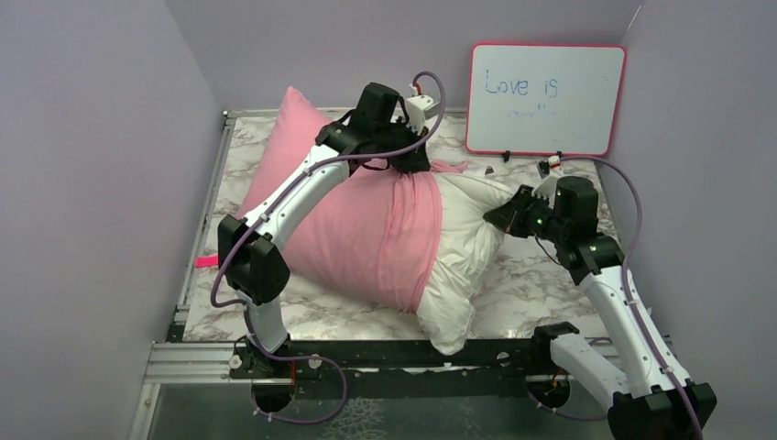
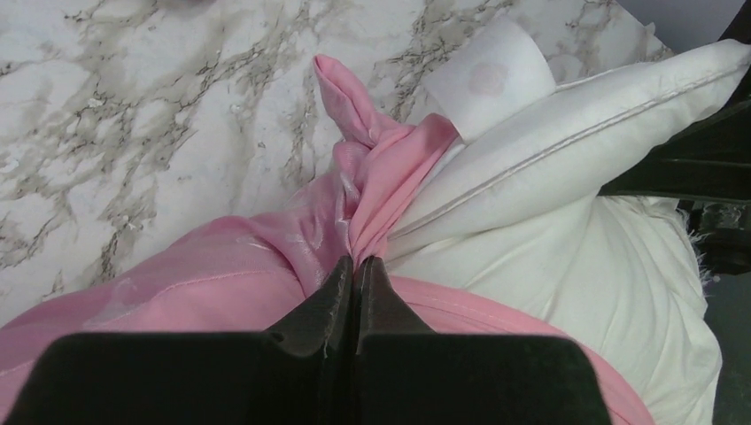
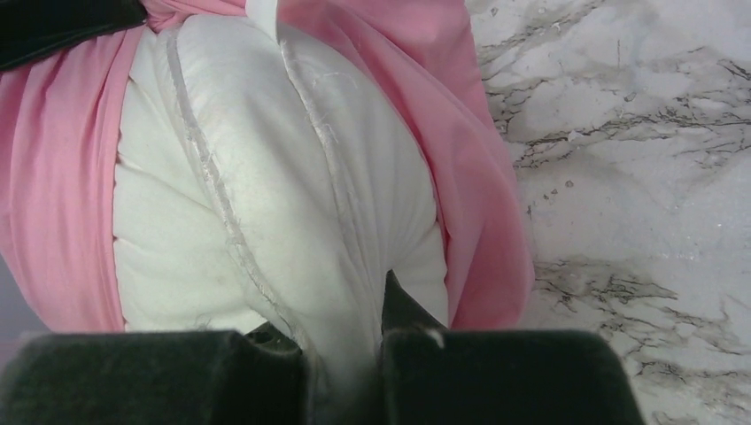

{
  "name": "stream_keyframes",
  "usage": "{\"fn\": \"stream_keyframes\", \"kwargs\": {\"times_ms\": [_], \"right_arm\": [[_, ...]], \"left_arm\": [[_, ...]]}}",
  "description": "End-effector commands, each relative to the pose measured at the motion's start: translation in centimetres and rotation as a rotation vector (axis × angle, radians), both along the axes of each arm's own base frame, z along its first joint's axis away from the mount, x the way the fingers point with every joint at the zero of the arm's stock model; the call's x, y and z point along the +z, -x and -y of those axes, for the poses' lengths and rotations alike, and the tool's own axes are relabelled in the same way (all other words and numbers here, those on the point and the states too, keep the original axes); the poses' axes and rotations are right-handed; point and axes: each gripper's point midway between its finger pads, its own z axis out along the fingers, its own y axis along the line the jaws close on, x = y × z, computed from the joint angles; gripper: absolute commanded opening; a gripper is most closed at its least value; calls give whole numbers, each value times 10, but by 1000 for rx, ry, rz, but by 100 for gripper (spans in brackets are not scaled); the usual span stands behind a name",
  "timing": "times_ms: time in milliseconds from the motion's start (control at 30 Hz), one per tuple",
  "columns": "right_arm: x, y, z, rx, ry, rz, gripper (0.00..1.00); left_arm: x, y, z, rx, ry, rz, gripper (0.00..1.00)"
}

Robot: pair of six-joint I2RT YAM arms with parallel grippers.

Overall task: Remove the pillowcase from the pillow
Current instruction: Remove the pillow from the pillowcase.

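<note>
Marble table (image 1: pixel 536 275), left tool (image 2: pixel 357 263) pinching pillowcase (image 1: pixel 366 234) (bunched) — pillow (image 1: pixel 458 266) half-bared

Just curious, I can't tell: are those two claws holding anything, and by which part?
Left gripper pinches the pillowcase by its bunched open edge; right gripper grips the pillow by its exposed end.

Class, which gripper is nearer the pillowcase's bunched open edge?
Left. The left gripper is clamped on that edge of the pillowcase; the right gripper pinches the bare pillow, off the pink fabric.
</note>
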Motion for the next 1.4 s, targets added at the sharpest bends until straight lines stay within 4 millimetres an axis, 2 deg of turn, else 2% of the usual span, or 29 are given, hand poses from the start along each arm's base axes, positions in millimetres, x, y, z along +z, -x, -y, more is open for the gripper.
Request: {"fn": "stream_keyframes", "kwargs": {"times_ms": [0,100,167,233,267,367,400,467,500,533,667,700,767,867,900,967,1033,1067,1200,1300,1367], "right_arm": [[5,-13,33,-169,87,27,1],[8,-19,45,-242,121,16,1],[9,-25,51,-277,136,-1,1],[10,-31,52,-294,136,-15,1],[11,-36,51,-297,132,-22,1],[9,-52,48,-311,119,-47,1],[8,-58,47,-310,120,-56,1],[-2,-71,42,-283,135,-105,1],[-7,-77,41,-273,149,-137,4],[-7,-86,39,-262,159,-156,11],[-16,-104,38,-227,216,-247,65],[-15,-106,38,-223,226,-255,74],[-9,-104,40,-225,240,-255,83],[6,-91,48,-251,256,-218,95],[10,-84,49,-253,253,-209,97],[16,-60,43,-214,212,-186,100],[9,-29,28,-130,143,-213,100],[3,-10,20,-81,107,-234,100],[-24,55,-6,62,-51,-320,100],[-36,85,-27,161,-191,-364,100],[-44,93,-39,216,-278,-386,95]], "left_arm": [[2,-55,-74,336,-149,148,0],[-9,-75,-123,554,-293,200,0],[-15,-81,-153,653,-343,210,0],[-18,-83,-174,712,-362,214,0],[-18,-82,-176,710,-351,209,0],[-11,-75,-156,625,-262,189,0],[-7,-71,-143,571,-214,172,5],[10,-58,-111,421,-84,141,39],[21,-50,-97,372,-15,121,55],[31,-44,-86,334,29,119,61],[75,-26,-63,255,124,180,76],[83,-22,-61,246,135,194,77],[94,-13,-60,238,150,214,78],[95,5,-63,247,139,228,78],[96,17,-62,243,142,235,78],[86,39,-55,248,122,231,78],[72,66,-41,244,120,210,78],[55,81,-33,235,110,183,78],[22,127,-15,276,101,135,76],[9,158,1,277,91,131,76],[1,172,13,275,78,135,76]]}}
